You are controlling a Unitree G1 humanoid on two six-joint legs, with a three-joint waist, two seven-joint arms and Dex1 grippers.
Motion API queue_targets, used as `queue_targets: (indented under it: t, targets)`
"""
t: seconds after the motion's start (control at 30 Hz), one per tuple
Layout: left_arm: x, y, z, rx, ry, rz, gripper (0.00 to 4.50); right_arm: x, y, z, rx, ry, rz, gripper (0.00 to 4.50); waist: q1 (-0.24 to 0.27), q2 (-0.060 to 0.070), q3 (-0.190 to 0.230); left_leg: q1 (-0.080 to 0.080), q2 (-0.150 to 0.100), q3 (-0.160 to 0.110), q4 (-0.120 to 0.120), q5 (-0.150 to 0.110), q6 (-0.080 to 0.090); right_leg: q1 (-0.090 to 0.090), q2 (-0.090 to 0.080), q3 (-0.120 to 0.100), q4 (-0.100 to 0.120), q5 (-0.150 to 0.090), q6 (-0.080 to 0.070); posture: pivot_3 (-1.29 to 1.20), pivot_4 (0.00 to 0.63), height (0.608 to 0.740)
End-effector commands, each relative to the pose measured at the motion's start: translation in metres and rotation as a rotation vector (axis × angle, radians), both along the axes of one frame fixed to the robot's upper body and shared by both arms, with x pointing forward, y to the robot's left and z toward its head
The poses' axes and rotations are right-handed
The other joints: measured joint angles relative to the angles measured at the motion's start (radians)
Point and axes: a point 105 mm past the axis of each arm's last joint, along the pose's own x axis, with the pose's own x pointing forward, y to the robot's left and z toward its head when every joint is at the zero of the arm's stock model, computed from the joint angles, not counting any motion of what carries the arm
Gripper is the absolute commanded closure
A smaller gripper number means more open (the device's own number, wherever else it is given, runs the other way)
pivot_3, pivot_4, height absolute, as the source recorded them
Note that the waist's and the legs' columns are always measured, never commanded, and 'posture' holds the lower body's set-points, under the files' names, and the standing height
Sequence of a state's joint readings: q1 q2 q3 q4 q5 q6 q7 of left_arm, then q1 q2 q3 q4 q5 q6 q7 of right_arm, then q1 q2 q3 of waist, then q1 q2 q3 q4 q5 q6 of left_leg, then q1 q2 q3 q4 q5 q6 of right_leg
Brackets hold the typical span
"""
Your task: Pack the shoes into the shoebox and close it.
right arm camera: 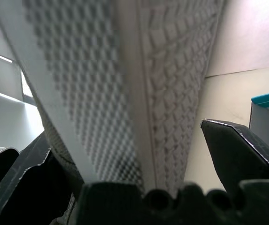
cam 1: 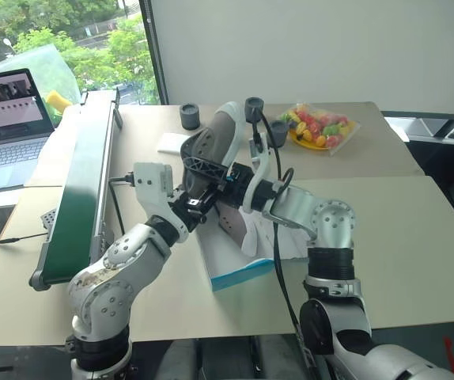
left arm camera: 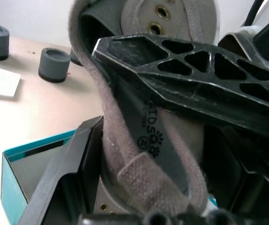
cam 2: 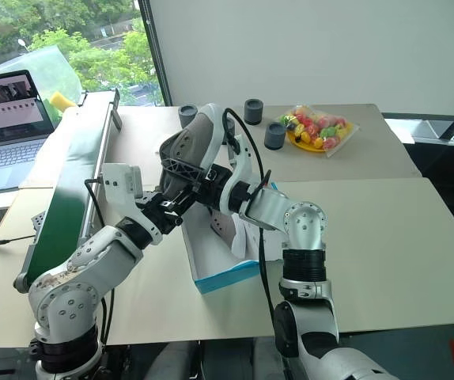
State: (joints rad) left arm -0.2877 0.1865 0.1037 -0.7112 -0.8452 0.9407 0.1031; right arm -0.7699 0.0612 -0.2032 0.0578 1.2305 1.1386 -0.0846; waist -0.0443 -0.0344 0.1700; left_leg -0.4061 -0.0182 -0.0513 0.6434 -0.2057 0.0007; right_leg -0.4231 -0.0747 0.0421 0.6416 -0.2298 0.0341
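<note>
Tabletop [cam 1: 417, 229] — beige, beside window [cam 1: 61, 36]

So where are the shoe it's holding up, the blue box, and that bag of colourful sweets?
shoe [cam 1: 221, 131], left eye view, on its grey upper.
shoebox [cam 1: 243, 276], left eye view, on its blue front wall.
bag of sweets [cam 1: 322, 127], left eye view, on the middle of the bag.

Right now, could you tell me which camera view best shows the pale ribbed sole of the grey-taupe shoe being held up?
The right wrist view: the sole runs between that gripper's spread fingers. The eye views catch its pale edge; the left wrist view shows the insole.
</note>
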Motion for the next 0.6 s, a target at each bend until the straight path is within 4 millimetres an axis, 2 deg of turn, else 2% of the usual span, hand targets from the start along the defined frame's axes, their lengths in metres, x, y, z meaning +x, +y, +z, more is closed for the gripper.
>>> queue_targets:
  t: [0.03,0.1,0.13,0.6]
  targets:
    - [-0.012,-0.011,0.019,-0.021,-0.081,-0.067,1.71,0.004,0.000,0.010,0.033,-0.027,-0.030,0.69,0.000,0.000,0.000,0.000,0.000,0.000,0.000,0.000,0.000,0.000,0.000,0.000,0.000,0.000,0.000,0.00,0.150,0.740]
    - [-0.012,-0.011,0.019,-0.021,-0.080,-0.069,1.71,0.005,-0.001,0.011,0.035,-0.030,-0.035,1.34,0.001,0.000,0.000,0.000,0.000,0.000,0.000,0.000,0.000,0.000,0.000,0.000,0.000,0.000,0.000,0.00,0.150,0.740]
    - [-0.012,-0.011,0.018,-0.020,-0.076,-0.068,1.71,0.006,-0.001,0.012,0.037,-0.033,-0.040,1.46,0.001,0.000,0.000,0.000,0.000,0.000,0.000,0.000,0.000,0.000,0.000,0.000,-0.001,0.000,0.000,0.00,0.150,0.740]
    - [-0.010,-0.012,0.009,0.020,-0.042,-0.073,1.71,0.013,-0.006,0.015,0.011,-0.043,-0.079,1.47,0.001,0.000,0.000,0.000,0.000,0.000,0.000,0.000,0.000,0.000,0.000,0.000,0.000,0.000,0.000,0.00,0.150,0.740]
